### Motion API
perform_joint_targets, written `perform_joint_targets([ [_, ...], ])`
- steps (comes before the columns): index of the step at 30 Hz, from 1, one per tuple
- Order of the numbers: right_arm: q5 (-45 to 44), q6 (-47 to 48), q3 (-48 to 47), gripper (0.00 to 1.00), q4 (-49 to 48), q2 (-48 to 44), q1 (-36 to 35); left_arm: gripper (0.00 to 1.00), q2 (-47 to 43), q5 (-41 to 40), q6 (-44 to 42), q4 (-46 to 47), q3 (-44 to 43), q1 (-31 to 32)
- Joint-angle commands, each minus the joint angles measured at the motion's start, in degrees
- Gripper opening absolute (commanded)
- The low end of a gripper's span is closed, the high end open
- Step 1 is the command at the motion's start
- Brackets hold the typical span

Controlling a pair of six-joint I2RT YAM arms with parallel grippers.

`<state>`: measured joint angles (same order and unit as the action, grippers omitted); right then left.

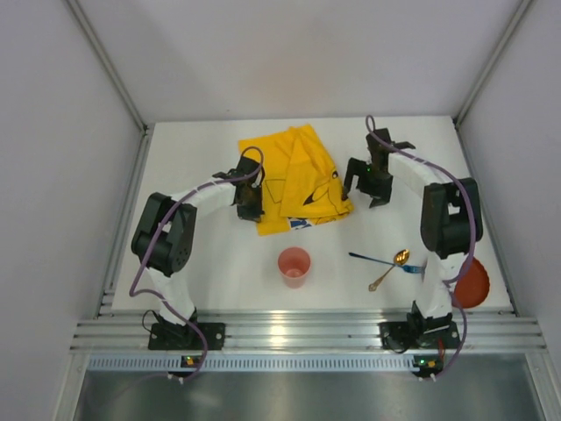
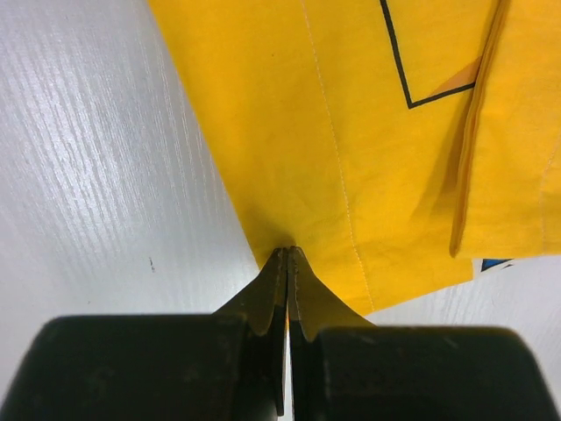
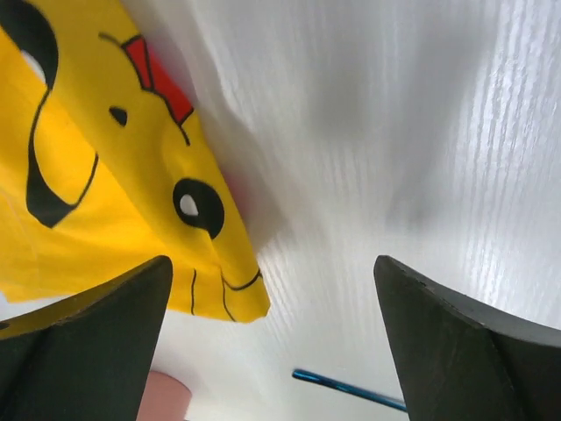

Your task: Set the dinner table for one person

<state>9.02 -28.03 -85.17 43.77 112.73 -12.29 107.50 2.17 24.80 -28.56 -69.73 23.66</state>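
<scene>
Top external view: the white worktop (image 1: 210, 285) spreads under both arms. The left pincer (image 1: 251, 210) is clamped on the left edge of the yellow cloth (image 1: 298, 171). The right pincer (image 1: 365, 195) gapes wide just beside its right edge, over bare worktop.

Yellow cloth (image 1: 298, 175), pink cup (image 1: 294, 265), perhaps red bowl (image 1: 474, 286)

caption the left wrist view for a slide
Shut left jaws pinch the edge of the yellow cloth mat on the white table.
</scene>
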Motion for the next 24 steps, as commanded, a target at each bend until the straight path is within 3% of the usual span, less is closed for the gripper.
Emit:
perform_joint_targets([
  [1,-2.9,4.1,-5.2,1.00,3.9,-4.3,-5.9,0.00,3.4,-2.6,-0.2,-9.4,2.7,-0.3],
  [4,-4.0,7.2,-13.8,1.00,5.1,-4.3,-10.4,0.00,4.2,-2.4,0.2,-9.6,1.4,0.2],
  [10,7.8,9.8,-31.2,1.00,4.5,7.6,-17.1,0.00,6.0,-0.2,1.2,-9.2,0.0,0.9],
  [17,4.3,9.9,-35.0,0.99,5.7,16.7,-21.5,0.00,5.7,1.1,2.2,-9.1,0.3,0.9],
  [24,-1.3,9.7,-38.5,0.88,8.0,23.8,-24.9,0.00,-0.3,3.6,5.4,-6.4,6.5,0.6],
])
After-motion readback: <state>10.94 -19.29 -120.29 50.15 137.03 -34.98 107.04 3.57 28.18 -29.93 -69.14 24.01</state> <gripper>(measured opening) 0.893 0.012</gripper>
